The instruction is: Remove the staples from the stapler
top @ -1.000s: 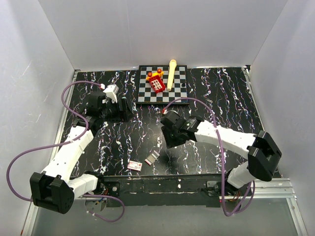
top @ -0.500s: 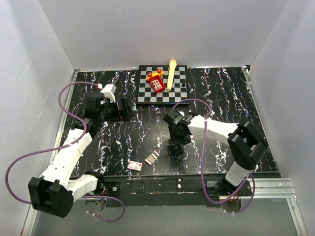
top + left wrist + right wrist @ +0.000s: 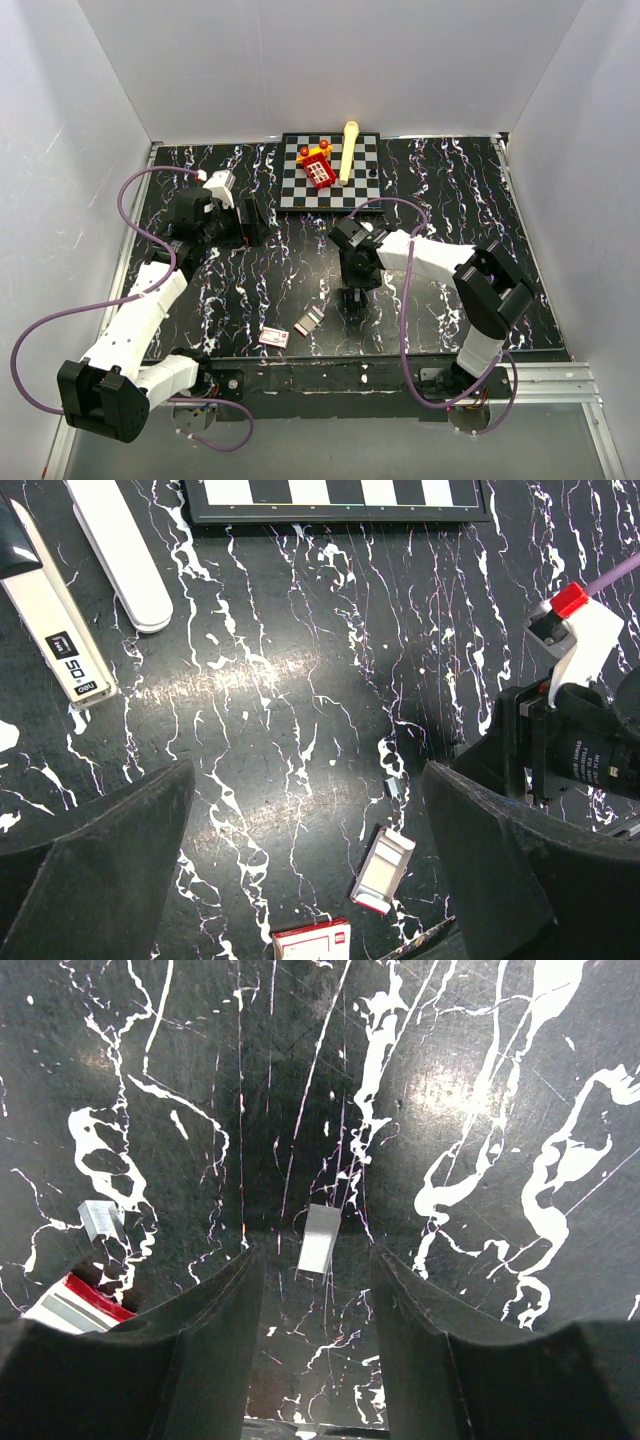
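Note:
The stapler (image 3: 62, 630), silvery-white with a black label, lies at the upper left of the left wrist view, with a long pale bar (image 3: 120, 552) next to it. My left gripper (image 3: 308, 810) hovers wide open over bare table, well apart from the stapler. A short silvery strip of staples (image 3: 320, 1238) lies flat on the table at the fingertips of my right gripper (image 3: 318, 1260), which stands open astride it and touches nothing. A second small staple piece (image 3: 100, 1218) lies to its left. From above, the right gripper (image 3: 352, 298) points down at the table.
An open white-and-red tray (image 3: 311, 320) and a flat red-and-white box (image 3: 274, 336) lie near the front edge. A chessboard (image 3: 300, 195) at the back carries a red block (image 3: 319, 170) and a cream stick (image 3: 348, 150). Purple cables loop beside both arms.
The right arm folded inward and its gripper came down over the staples. The left arm shifted only slightly.

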Motion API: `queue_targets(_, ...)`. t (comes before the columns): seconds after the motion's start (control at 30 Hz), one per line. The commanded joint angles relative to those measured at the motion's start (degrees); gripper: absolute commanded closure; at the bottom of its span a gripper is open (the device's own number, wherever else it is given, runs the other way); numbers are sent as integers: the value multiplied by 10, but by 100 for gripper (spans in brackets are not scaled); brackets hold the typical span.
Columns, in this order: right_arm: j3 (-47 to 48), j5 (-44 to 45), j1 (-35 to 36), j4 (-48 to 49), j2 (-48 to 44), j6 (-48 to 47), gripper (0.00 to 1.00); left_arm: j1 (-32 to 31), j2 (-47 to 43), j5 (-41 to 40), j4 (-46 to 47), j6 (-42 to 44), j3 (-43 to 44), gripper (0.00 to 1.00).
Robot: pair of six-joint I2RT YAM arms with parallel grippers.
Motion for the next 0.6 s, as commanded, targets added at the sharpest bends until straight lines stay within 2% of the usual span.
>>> queue_targets(0.0, 16, 3, -4, 11, 11, 35, 46, 0, -18, -6, 5, 1, -2, 2)
queue_targets(0.3, 13, 18, -5, 8, 25, 64, 46, 0, -17, -5, 5, 1, -2, 2)
queue_targets(0.57, 14, 26, -6, 0, 33, 75, 53, 0, -16, -3, 5, 1, -3, 2)
